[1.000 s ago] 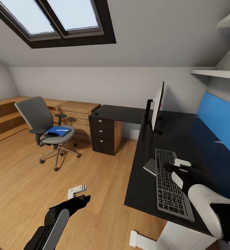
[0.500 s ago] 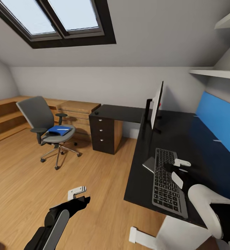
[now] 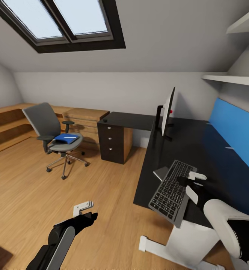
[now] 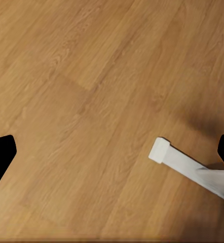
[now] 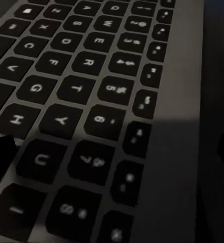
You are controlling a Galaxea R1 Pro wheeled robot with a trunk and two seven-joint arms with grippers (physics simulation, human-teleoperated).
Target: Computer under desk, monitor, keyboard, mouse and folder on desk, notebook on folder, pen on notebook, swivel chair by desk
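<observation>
Attic bedroom, wood floor. Black bench carries the monitor at its far part and the keyboard at its near edge, long axis skewed, near end overhanging. Right end effector rests on the keyboard's far half; grip state cannot be told. Left end effector hangs over floor, fingers apart, empty. Judgement: right arm is nearer; keyboard must swing back toward the monitor.
</observation>
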